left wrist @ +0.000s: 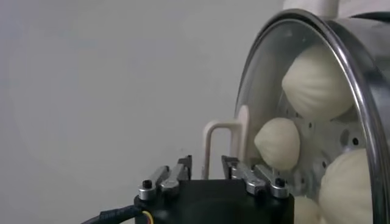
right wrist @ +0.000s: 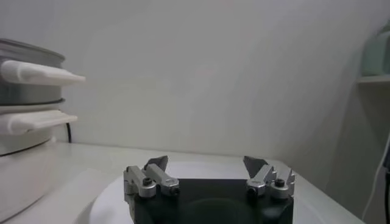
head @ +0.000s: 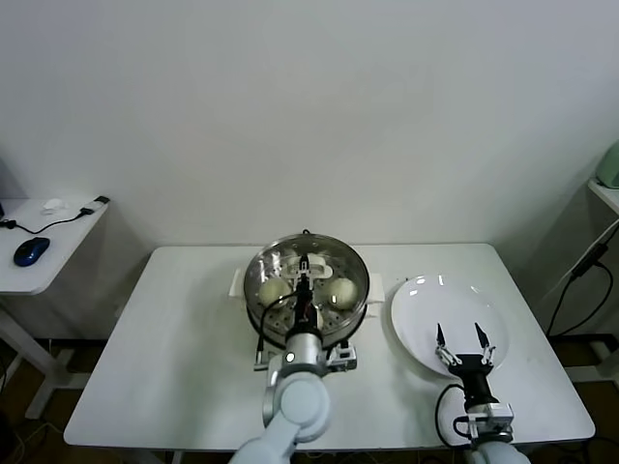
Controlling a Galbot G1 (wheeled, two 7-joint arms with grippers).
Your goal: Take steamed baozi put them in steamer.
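Observation:
The steamer (head: 253, 307) stands at the middle of the white table with the round glass lid (head: 348, 263) on it. Under the glass lie the baozi: two show in the head view (head: 274, 290) (head: 338, 290), several in the left wrist view (left wrist: 317, 82) (left wrist: 277, 143) (left wrist: 350, 185). My left gripper (head: 306, 282) (left wrist: 206, 164) is over the lid at its cream handle (left wrist: 210, 137), fingers a little apart and holding nothing. My right gripper (head: 462, 338) (right wrist: 206, 164) is open and empty over the white plate (head: 418, 324) (right wrist: 109, 201). The steamer's side (right wrist: 24, 91) shows in the right wrist view.
The plate lies right of the steamer and holds nothing. A side table (head: 58, 271) with a blue mouse (head: 31, 251) stands far left. A shelf (head: 604, 188) and hanging cables (head: 575, 280) are at the far right.

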